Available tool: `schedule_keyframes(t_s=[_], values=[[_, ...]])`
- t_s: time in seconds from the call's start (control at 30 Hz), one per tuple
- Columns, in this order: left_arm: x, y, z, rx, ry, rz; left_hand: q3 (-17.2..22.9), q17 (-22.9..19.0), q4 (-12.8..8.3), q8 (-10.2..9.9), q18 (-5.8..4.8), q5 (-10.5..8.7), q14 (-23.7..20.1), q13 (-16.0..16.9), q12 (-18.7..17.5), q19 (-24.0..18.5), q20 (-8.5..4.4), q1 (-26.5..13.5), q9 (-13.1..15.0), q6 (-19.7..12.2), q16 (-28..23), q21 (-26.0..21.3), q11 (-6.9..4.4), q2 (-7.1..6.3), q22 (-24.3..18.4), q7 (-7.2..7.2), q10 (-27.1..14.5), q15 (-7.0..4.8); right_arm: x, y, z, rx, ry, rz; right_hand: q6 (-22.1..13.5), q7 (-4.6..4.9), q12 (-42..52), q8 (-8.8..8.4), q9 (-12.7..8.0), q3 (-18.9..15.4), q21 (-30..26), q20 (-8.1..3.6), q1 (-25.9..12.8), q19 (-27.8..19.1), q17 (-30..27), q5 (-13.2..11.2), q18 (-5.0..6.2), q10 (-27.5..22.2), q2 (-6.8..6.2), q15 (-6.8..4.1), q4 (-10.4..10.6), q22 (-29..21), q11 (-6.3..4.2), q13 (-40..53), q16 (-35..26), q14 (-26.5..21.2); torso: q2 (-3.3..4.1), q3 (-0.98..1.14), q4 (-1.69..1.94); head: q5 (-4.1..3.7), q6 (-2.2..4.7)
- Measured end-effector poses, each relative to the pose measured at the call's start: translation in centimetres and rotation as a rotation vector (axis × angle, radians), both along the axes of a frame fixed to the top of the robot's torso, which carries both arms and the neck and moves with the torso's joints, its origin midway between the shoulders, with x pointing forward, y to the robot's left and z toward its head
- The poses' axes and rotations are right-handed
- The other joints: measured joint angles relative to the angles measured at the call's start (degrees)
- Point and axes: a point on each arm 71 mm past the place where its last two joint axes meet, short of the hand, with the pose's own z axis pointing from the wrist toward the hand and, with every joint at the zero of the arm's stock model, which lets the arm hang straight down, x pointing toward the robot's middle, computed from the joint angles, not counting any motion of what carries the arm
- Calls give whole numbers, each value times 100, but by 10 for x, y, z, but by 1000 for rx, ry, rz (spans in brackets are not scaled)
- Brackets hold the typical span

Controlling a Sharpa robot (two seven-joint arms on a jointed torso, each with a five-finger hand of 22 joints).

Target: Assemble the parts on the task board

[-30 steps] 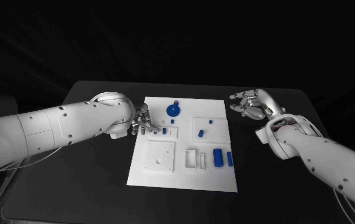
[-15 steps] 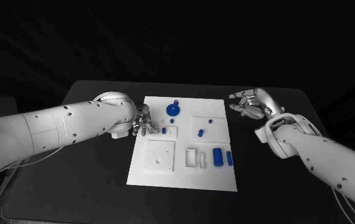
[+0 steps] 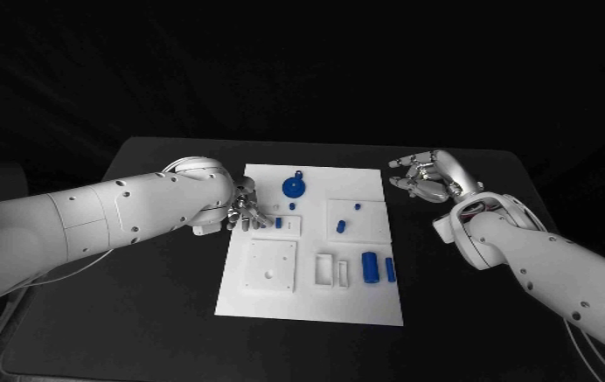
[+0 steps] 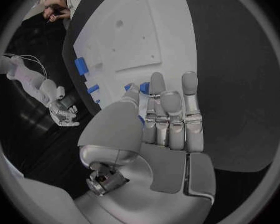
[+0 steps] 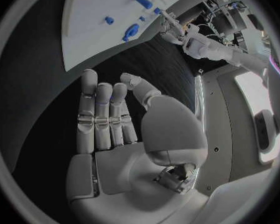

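While hovering at the task board (image 3: pixel 311 299) left edge, left hand (image 3: pixel 242 213) reaching over a small blue part (image 3: pixel 279 222), grasp unclear, right hand (image 3: pixel 427 178) idling released at centre right.

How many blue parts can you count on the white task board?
7: round part, two small pegs, peg, two bars, one by the left hand, which may hide others.
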Motion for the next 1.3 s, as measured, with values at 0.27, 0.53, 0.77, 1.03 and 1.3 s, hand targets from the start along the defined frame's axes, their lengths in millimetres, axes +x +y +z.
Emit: schedule_keyframes(t_s=[0.27,0.53,0.77,1.03,1.3], values=[[0,-4,-6,-7,0,2,1,-1,-1,-17,0,21,0,-1,0,0,0,37,1782,-36,0,31,-20,91,0,-5,20,0,0,0,0,0,0,0,0,-1,0,0,0,0,-52,-20,0,21,0,0,0,0,0,0,0,28,0,0,0,0,3,0,0,-19,-19],[-1,-5,-6,-14,5,0,213,-1,-468,-17,0,527,1,-3,0,0,0,530,1787,-49,0,31,-15,137,4,6,20,5,0,0,0,0,0,1,1,-1,0,0,0,0,-52,-20,-23,21,0,0,0,0,23,0,0,28,0,0,0,0,-5,1,7,-22,-37],[-2,-4,-6,-25,10,5,56,-1,-626,-18,0,887,-2,-58,-51,-21,-20,698,1786,-92,0,31,15,118,4,49,9,26,0,0,0,1,1,1,5,-5,0,0,0,0,-52,-20,-23,20,0,-1,0,0,23,0,0,28,0,2,0,0,-7,1,8,-23,-37],[-3,-1,-7,-44,7,16,98,-2,-586,-9,0,684,30,-96,-124,-24,-17,681,1787,-151,0,84,14,178,3,108,10,13,0,0,0,1,2,1,6,-6,0,0,0,0,-52,-20,-23,20,0,-1,-1,0,23,0,0,34,0,8,0,0,-7,3,10,-25,-26],[-7,2,-6,-74,6,29,709,-2,20,-45,-1,365,41,-109,-130,-74,-8,663,1538,-148,0,195,34,234,2,86,51,23,0,1,0,2,3,2,8,-8,0,0,0,0,-74,-20,-46,20,0,22,-1,0,-1,0,0,33,0,19,0,0,-9,2,12,-25,-17]])
